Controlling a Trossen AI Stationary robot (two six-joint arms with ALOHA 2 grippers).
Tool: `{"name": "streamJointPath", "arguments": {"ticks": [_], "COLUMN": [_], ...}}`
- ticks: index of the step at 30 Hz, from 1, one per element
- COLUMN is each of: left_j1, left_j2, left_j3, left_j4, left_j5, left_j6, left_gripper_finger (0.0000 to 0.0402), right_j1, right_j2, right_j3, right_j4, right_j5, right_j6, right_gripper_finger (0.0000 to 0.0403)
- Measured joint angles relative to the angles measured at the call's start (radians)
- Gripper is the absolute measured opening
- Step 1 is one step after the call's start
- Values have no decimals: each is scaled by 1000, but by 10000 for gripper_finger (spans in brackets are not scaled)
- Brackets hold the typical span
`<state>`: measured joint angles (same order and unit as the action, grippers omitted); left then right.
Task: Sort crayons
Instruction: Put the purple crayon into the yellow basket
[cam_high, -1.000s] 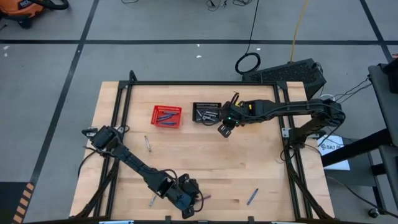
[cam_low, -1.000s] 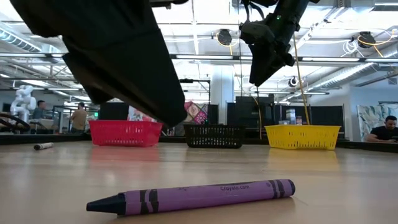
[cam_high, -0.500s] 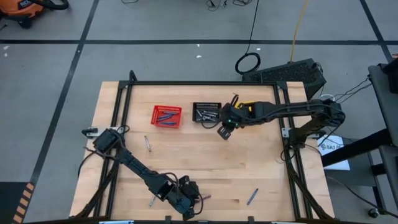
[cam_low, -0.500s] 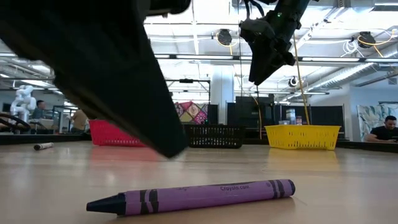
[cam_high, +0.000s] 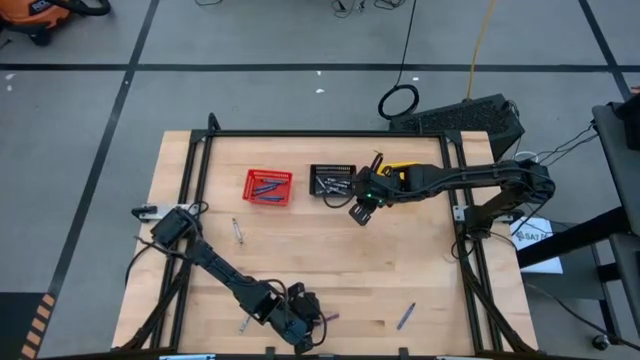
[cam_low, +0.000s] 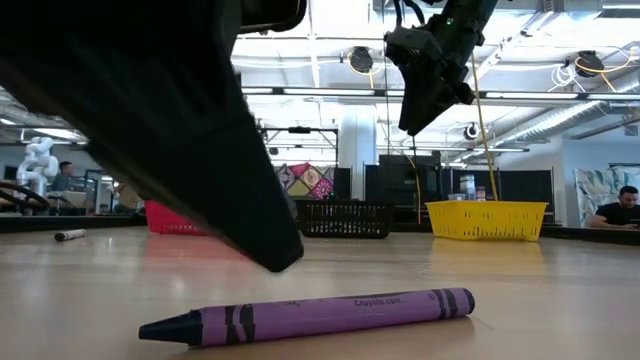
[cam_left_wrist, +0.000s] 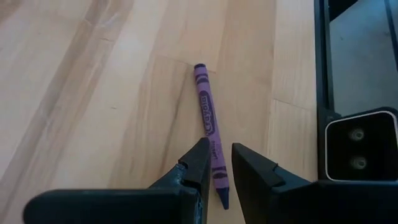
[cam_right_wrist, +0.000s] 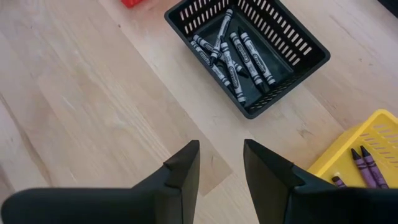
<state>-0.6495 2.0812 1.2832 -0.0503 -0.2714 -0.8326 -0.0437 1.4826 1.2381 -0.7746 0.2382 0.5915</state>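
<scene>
A purple crayon (cam_left_wrist: 205, 106) lies flat on the wooden table near its front edge and also shows in the low view (cam_low: 320, 315) and the high view (cam_high: 329, 317). My left gripper (cam_left_wrist: 221, 149) is open just above it, one finger on each side of the crayon's pointed end, and it shows as a dark mass in the low view (cam_low: 270, 250). My right gripper (cam_right_wrist: 221, 165) is open and empty, raised above the table in front of the black basket (cam_right_wrist: 249, 56), which holds several grey crayons.
A red basket (cam_high: 267, 187) with crayons, the black basket (cam_high: 332, 180) and a yellow basket (cam_right_wrist: 367, 155) with purple crayons stand in a row at the back. Loose crayons lie on the table: two grey crayons (cam_high: 238, 231) (cam_high: 244, 322) and a blue crayon (cam_high: 405, 316).
My left gripper has come down toward the purple crayon near the table's front edge. The crayon has not moved.
</scene>
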Motion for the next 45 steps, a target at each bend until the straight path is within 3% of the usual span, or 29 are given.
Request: {"name": "streamJointPath", "arguments": {"ticks": [11,20,29,45], "left_j1": [0,8,31,63], "left_j2": [65,70,67,62], "left_j3": [6,10,8,10], "left_j4": [19,-132,-157,-197], "left_j5": [17,-22,30,32], "left_j6": [-50,-50,26,190], "left_gripper_finger": [70,61,8,5], "right_j1": [0,0,0,0], "right_j2": [0,0,0,-3], "right_j3": [0,0,0,0], "right_j4": [0,0,-1,-48], "right_j5": [1,-2,-3,-6], "right_j6": [0,18,18,-37], "right_gripper_finger": [112,112,112,112]}}
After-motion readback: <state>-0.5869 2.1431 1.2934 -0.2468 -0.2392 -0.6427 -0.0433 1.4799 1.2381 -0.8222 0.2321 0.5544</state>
